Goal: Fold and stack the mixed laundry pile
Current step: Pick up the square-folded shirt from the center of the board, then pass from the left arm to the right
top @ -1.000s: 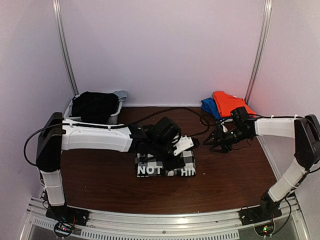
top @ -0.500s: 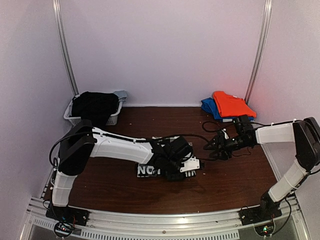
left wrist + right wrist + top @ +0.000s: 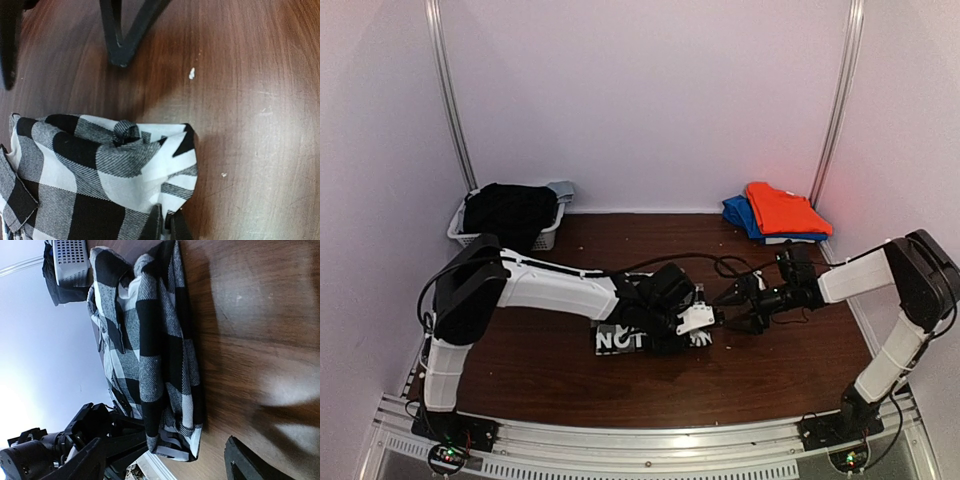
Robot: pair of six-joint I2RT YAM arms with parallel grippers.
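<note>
Checked garment [image 3: 90, 165] edge in left pincer [image 3: 164, 222]

**A:** Surface?

**B:** Dark brown wood table [image 3: 520, 370] in front of me. It's scuffed, with a few white specks [image 3: 192, 73] close up.

**A:** Walls?

**B:** Plain pale back wall [image 3: 650, 100] with a lilac tint. Left wall [image 3: 370, 150] and right wall [image 3: 910, 120] look the same, the right one a bit pinker.

**A:** Fixtures?

**B:** One metal upright at the far left corner [image 3: 450, 100], another at the far right [image 3: 838, 100]. Slotted aluminium rail [image 3: 650, 440] along the near edge. White slatted basket [image 3: 548, 240] at far left, against the wall.

**A:** Light?

**B:** Soft and even. Pale sheen on the wood at the right in my wrist views.
</note>
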